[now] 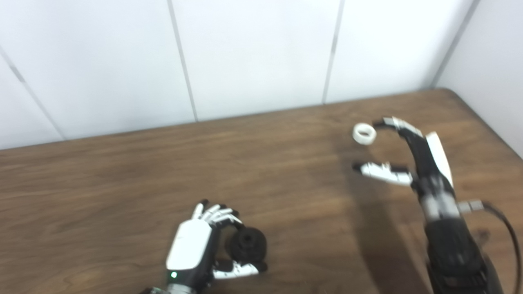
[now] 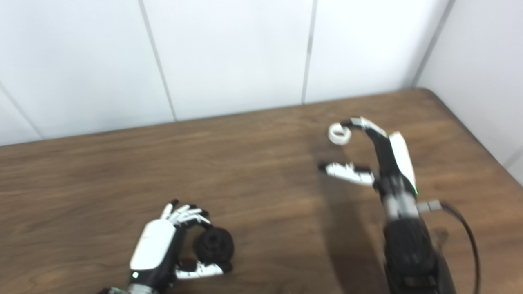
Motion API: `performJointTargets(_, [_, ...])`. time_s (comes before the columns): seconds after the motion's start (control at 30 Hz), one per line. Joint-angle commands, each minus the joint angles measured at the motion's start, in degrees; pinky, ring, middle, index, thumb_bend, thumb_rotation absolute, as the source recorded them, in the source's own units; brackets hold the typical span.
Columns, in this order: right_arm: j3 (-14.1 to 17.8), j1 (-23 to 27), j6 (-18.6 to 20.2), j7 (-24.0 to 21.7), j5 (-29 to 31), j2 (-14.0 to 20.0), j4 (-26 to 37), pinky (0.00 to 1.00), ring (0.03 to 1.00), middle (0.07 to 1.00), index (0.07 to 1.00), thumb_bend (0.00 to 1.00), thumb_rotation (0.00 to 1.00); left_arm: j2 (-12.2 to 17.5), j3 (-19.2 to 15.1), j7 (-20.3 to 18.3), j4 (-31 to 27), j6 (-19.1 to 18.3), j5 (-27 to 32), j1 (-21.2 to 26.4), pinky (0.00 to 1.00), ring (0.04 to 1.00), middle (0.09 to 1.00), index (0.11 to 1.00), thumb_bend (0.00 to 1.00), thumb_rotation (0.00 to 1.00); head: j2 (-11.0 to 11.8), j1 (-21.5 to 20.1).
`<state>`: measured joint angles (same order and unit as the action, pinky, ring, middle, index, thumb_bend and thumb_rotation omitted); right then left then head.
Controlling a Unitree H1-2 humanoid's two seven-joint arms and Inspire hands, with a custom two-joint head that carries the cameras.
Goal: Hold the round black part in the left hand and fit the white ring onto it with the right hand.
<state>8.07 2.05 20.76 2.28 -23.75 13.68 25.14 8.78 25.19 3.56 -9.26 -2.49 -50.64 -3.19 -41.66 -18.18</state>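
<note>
Fingers [image 1: 218, 215] of the left hand [image 1: 192, 245] curled around the round black part [image 1: 247, 243] near the tabletop's [image 1: 122, 183] front edge; the right hand [image 1: 402, 153] spread wide beside the white ring [image 1: 364, 133], toward the far right corner.

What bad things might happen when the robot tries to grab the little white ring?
1. The right hand is open with its fingers beside the white ring, which seems to rest flat on the table; a nudge might slide it away.
2. The left hand seems to pinch the round black part only at its edges, so it might slip during fitting.
</note>
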Motion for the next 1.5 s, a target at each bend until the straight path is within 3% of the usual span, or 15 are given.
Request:
performJointTargets(0.0, [0.7,3.0,0.3,-0.1,-1.6,2.7,-0.5,0.85,0.877,0.858,0.735,0.81,0.24,1.9,-0.9,-1.5,1.0,-0.4,-0.1,-0.9,1.00,0.863,0.762,0.484,0.52,0.05,-0.2,-0.9])
performJointTargets(0.2, [0.4,8.0,3.3,-0.7,-4.7,6.5,-4.8,0.86,0.877,0.860,0.733,0.82,0.29,3.0,-1.8,-2.6,1.3,0.4,1.4,-0.8,1.00,0.871,0.770,0.484,0.52,0.05,-0.4,-2.6])
performJointTargets(0.43, [-0.3,13.5,5.6,-2.0,-4.9,9.2,-12.3,0.84,0.874,0.856,0.741,0.81,0.25,3.5,-2.4,-2.4,1.4,1.3,2.1,-1.0,1.00,0.867,0.766,0.484,0.52,0.05,-0.5,-4.5])
performJointTargets(0.6, [-1.0,17.4,6.1,-3.9,-6.7,9.9,-19.5,0.79,0.872,0.875,0.743,0.82,0.24,3.5,-2.8,-2.7,1.2,1.8,2.1,-1.2,1.00,0.862,0.760,0.483,0.52,0.05,-0.6,-4.9])
performJointTargets(0.83, [-2.6,21.8,6.1,-7.3,-9.7,10.9,-27.7,0.81,0.895,0.892,0.743,0.83,0.21,3.4,-3.0,-3.2,0.8,2.0,2.0,-1.5,1.00,0.867,0.763,0.483,0.52,0.05,-0.6,-5.3])
performJointTargets(0.97, [-4.2,24.4,6.1,-9.9,-13.1,11.5,-32.3,0.81,0.905,0.905,0.745,0.84,0.23,3.2,-2.9,-3.3,0.4,2.1,1.9,-1.8,1.00,0.864,0.759,0.483,0.52,0.05,-0.6,-5.0])
performJointTargets(1.3, [-8.2,28.1,6.1,-12.7,-17.0,12.8,-37.8,0.97,0.964,0.914,0.752,0.87,0.24,2.5,-3.0,-3.8,-0.5,1.6,1.6,-2.3,1.00,0.863,0.760,0.484,0.52,0.05,-0.6,-4.6])
performJointTargets(1.47, [-10.3,29.4,6.1,-13.8,-18.8,13.8,-39.7,1.00,0.981,0.929,0.759,0.86,0.24,2.1,-3.1,-3.9,-0.8,1.4,1.4,-2.6,1.00,0.866,0.760,0.483,0.52,0.05,-0.5,-4.3])
